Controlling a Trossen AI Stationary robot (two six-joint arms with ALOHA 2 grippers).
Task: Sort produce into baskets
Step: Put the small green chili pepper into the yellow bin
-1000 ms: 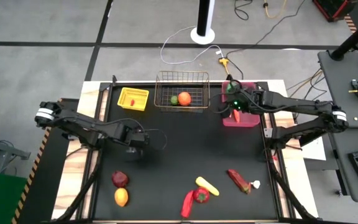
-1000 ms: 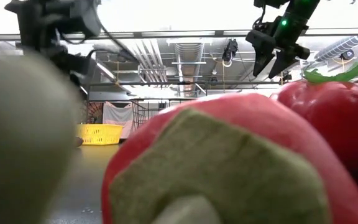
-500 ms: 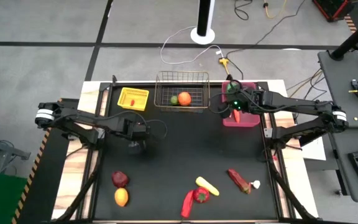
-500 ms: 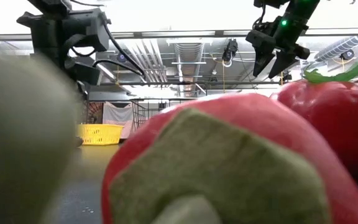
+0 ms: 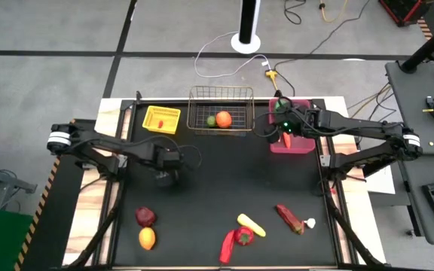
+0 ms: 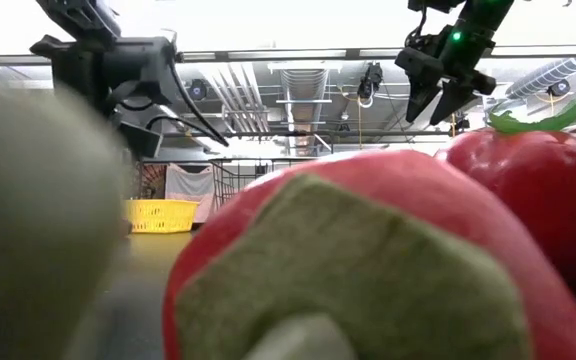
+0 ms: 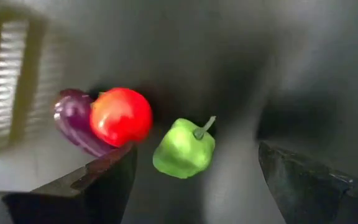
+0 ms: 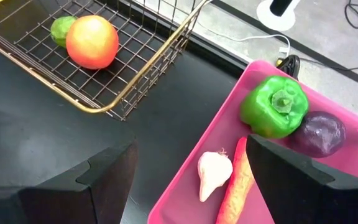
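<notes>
The small green pepper (image 7: pixel 184 148) is lying on the black table (image 5: pixel 224 188), left of centre and nearer the far edge, in a cluster with one red tomato (image 7: pixel 121 116) and one purple eggplant (image 7: pixel 73 119). The tomato is touching the eggplant, and the pepper is sitting just beside the tomato with its stem pointing away from it. The left gripper (image 5: pixel 164 167) is hovering right above these three with its fingers spread wide and nothing between them. In its wrist view the pepper is lying in line with the gap between the fingers, so a descent onto the pepper looks like the likely next move. This arm is by far the nearer one.

The right gripper (image 5: pixel 281 129) is waiting, wide and empty, over the left edge of the pink bin (image 5: pixel 301 147), which is holding four pieces. The wire basket (image 5: pixel 220 94) is holding two and the yellow tray (image 5: pixel 169 113) one. Seven more pieces are lying along the table's near edge.
</notes>
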